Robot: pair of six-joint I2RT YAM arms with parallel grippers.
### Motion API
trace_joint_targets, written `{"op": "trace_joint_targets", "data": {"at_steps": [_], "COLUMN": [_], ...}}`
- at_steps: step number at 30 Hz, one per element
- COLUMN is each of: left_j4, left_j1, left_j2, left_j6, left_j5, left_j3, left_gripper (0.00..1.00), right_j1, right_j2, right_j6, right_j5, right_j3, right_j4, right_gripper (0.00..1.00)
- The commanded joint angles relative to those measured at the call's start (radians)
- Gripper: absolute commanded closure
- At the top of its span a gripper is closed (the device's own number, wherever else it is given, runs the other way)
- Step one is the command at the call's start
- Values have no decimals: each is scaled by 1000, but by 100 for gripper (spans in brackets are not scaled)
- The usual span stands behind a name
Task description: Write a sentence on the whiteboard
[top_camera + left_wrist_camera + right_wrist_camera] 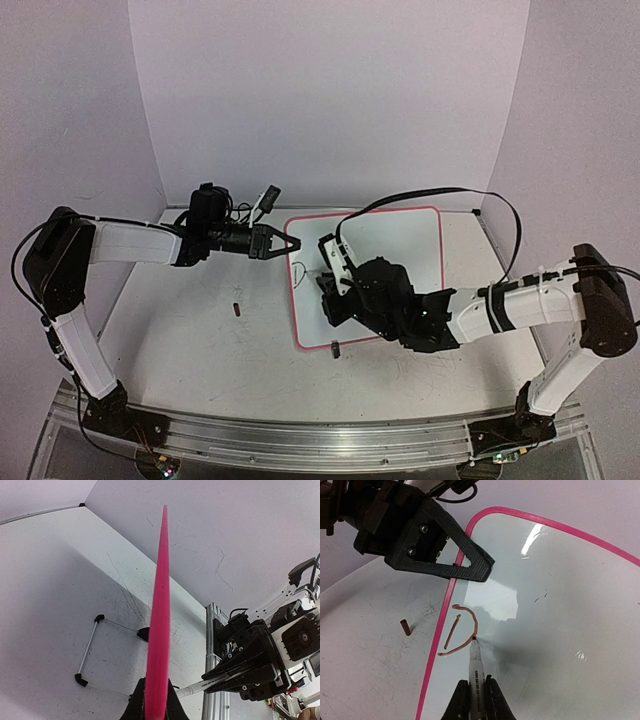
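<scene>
- right hand [475, 707]: narrow, pinched on the marker [476, 672] at mid-barrel. The tip is down on the whiteboard [555, 595], close to its edge on the left arm's side.
- marker: I judge it light, stiff, round and slick, so it can twist or creep in a two-finger pinch. A hold fairly near the tip keeps the tip steady. Use light contact pressure only.
- sentence [451, 631]: only one reddish-brown D-shape shows, just inside that edge, with the tip sitting on its bowl. The rest is not yet written. Fresh ink likely smears, so keep fingers and barrel off it.
- whiteboard: thin and rigid, probably light, with a glossy low-friction face. It is likely to skate or pivot under pen drag unless pinned. I cannot tell whether it lies flat or sits propped.
- best hold on it: the pink rim [161, 605], clear of the writing line and never on the face.
- left hand [270, 243]: closed on that rim at the whiteboard's edge nearest the D, with the board edge-on between its fingers. It is a one-edge clamp, so the far corner may swing.
- wire foot frame [89, 650]: has black ends and sits on the side of the whiteboard away from the marker. I cannot tell whether it is attached.
- dark-red piece [236, 308]: loose on the tabletop [200, 340], off the whiteboard's clamped edge and apart from it. Too small to tell whether it is a cap.
</scene>
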Motion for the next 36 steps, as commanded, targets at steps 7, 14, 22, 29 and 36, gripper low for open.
{"op": "trace_joint_targets", "data": {"at_steps": [7,14,22,29,36], "left_j4": [-5,-5,-5,-5,-5], "left_j1": [2,2,2,2,2], "left_j2": [-26,-25,-24,-22,-21], "left_j6": [-9,-9,-9,-10,-10], "left_j5": [-19,-18,-19,-19,-19], "left_j3": [4,5,7,7,7], "left_gripper": [100,100,100,100,100], "right_j1": [-5,-4,0,11,20], "right_j2": [-4,-22,-35,-23,-21], "right_j6": [24,53,86,108,123], "right_j5": [73,62,37,13,8], "right_j3": [13,-15,-45,-54,-58], "right_j4": [-27,-43,-53,-53,-53], "right_gripper": [100,100,100,100,100]}}
